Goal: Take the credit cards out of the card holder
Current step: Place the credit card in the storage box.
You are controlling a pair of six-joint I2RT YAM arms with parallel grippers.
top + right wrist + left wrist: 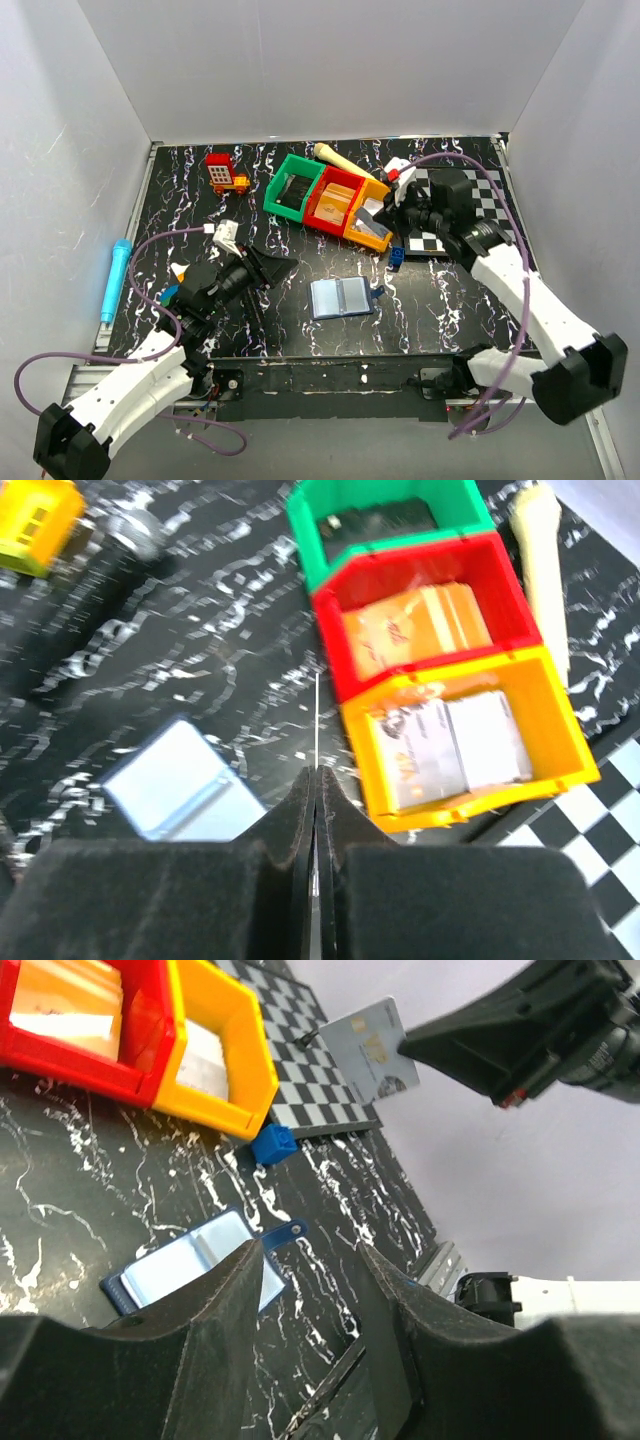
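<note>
The card holder point(341, 297) lies open on the black marbled table, its light blue-grey inside facing up; it also shows as the card holder point(190, 1265) and the card holder point(180, 780). My left gripper point(285, 272) hovers just left of it, open, and in its own view the left gripper point(310, 1260) has nothing between the fingers. My right gripper point(395, 212) is shut on a grey credit card point(370, 1050) above the yellow bin point(367, 222). In its own view the right gripper point(316, 775) shows that card edge-on as a thin line point(316, 720).
Green bin point(293, 186), red bin point(335, 200) with orange cards point(420, 630), and yellow bin with grey and white cards point(450, 745) stand in a row. A small blue block point(397, 254), checkered mat point(470, 190), toy point(225, 172), cream toy microphone and light blue toy microphone lie around.
</note>
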